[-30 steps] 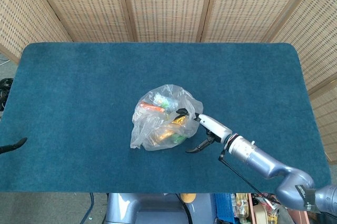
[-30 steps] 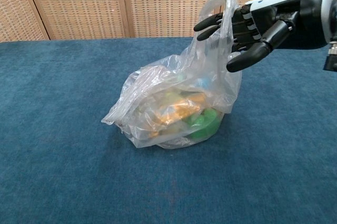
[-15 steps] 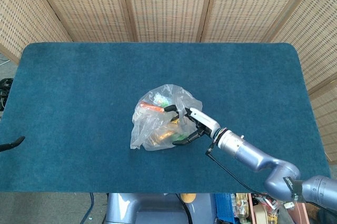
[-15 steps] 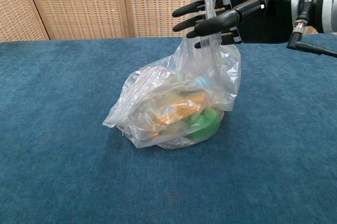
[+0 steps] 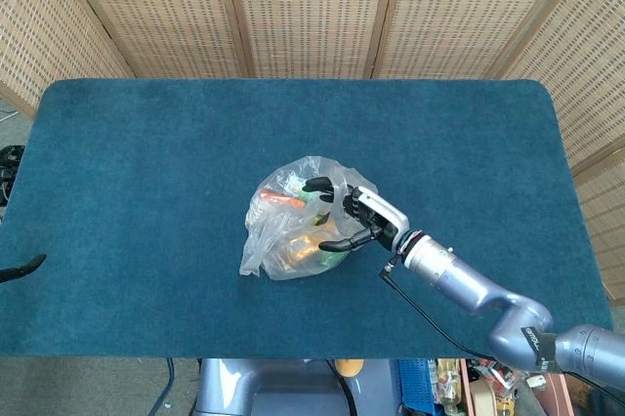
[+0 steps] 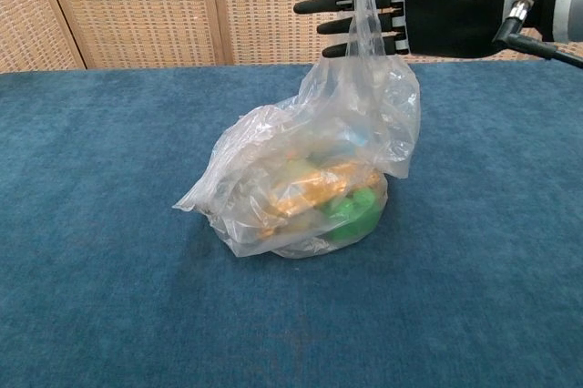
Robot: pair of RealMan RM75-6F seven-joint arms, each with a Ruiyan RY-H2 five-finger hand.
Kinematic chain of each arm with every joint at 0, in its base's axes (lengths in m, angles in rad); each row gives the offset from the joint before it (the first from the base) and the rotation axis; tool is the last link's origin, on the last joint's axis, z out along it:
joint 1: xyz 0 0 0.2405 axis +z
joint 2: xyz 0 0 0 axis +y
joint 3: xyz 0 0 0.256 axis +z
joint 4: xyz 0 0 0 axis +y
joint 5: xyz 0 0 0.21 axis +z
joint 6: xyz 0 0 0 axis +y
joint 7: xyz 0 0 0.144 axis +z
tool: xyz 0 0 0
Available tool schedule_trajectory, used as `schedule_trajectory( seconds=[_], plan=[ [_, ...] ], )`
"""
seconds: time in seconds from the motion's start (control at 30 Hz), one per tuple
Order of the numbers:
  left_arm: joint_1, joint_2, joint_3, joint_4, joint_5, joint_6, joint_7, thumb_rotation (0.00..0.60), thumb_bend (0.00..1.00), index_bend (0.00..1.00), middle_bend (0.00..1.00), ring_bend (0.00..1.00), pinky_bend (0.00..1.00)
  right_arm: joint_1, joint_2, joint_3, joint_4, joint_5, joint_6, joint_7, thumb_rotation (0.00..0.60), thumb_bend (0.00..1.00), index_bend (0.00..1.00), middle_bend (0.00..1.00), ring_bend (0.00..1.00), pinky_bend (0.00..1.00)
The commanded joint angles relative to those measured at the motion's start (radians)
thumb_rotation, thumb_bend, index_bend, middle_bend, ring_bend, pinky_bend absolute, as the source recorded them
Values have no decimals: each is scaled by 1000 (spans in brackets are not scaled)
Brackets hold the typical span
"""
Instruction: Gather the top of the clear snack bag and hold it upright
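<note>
The clear snack bag (image 6: 301, 178) sits mid-table with orange and green snacks inside; in the head view the bag (image 5: 293, 226) lies at the centre. My right hand (image 6: 410, 1) hovers above the bag's right side, fingers stretched out toward the left. A strip of the bag's top runs up between those fingers and is pulled taut and upright. From above, the right hand (image 5: 356, 216) is over the bag's right half. The bag's left side sags open and low. Only a dark tip of my left hand (image 5: 24, 267) shows at the table's left edge.
The blue cloth table (image 5: 146, 143) stretches wide around the bag. Woven screen panels (image 6: 137, 5) stand behind the far edge. Cluttered boxes (image 5: 449, 377) sit below the table's near edge.
My right hand has risen and shifted left over the bag, its fingers closing slightly, and the bag's top has been drawn higher with it. The left hand has not moved.
</note>
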Motion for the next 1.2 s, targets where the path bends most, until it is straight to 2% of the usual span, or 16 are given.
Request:
schedule_trajectory(
  seconds=[0.03,0.23,0.37,0.47,0.63,0.8,0.93,1.1,1.2],
  plan=[
    [-1,0,0,0,-1,-1,1,600,84,0,0,0,0,6,6,-12,-5,-50,4,178,600,64,193,237,96,115],
    [-2,0,0,1,-3,-3,0,600,84,0,0,0,0,38,11,-47,39,-157,31,420,600,159,266,349,206,205],
    [-5,-1,-2,4,-11,-9,-1,600,85,0,0,0,0,68,19,-91,82,-246,90,564,600,198,336,421,277,217],
    [-10,-2,-2,6,-17,-19,2,600,84,0,0,0,0,91,29,-123,107,-289,141,644,600,244,355,434,287,218],
    [-15,-7,-1,5,-19,-22,15,600,86,0,0,0,0,117,42,-146,130,-301,196,719,600,265,383,448,310,217],
    [-16,-10,1,3,-18,-21,23,600,88,0,0,0,0,141,32,-157,162,-279,209,754,600,335,408,463,329,168],
    [-17,-12,1,1,-19,-19,30,600,86,0,0,0,0,159,-6,-158,199,-220,196,748,600,352,418,467,335,156],
    [-20,-15,1,2,-22,-22,36,600,85,0,0,0,0,176,-61,-148,228,-127,158,631,600,356,428,470,344,97],
    [-22,-15,1,3,-26,-25,37,600,86,0,0,0,0,182,-83,-137,222,-80,145,591,600,358,428,475,350,137]
  ],
)
